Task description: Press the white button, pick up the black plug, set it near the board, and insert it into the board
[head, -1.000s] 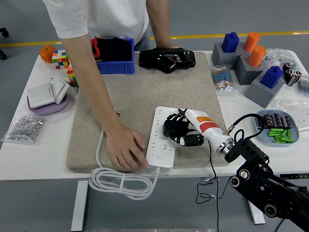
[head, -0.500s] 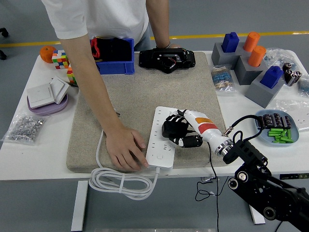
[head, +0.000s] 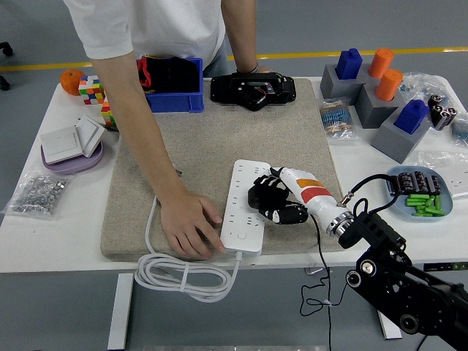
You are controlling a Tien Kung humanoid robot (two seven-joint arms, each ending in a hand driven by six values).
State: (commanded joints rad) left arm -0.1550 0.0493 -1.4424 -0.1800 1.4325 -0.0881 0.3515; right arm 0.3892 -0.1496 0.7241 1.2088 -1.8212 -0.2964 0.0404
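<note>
Head view: at frame centre the right hand (head: 272,202) is clamped on the black plug (head: 260,194), holding it over the right edge of the white board (head: 245,219) on the mat (head: 212,146). A person's hand (head: 189,227) presses flat beside the board's lower left end

A white table (head: 58,234) carries a beige mat (head: 212,139), blue bin (head: 179,99) and coiled cable (head: 183,278).
</note>
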